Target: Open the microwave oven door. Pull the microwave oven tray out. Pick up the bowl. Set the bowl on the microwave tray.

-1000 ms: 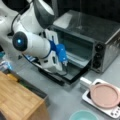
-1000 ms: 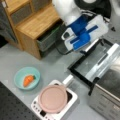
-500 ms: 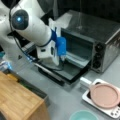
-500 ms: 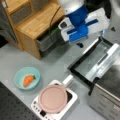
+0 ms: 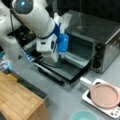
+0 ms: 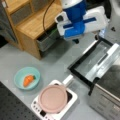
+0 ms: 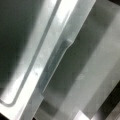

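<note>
Microwave oven door [image 6: 93, 60] open; no writing legible.

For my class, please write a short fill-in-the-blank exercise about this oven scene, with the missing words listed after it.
1. The microwave oven door is folded down and ____.
2. The bowl holds an orange ____.
3. The pink plate lies on a ____ base.
4. The gripper hangs over the door, holding ____.

Missing words: open; carrot; white; nothing
</note>
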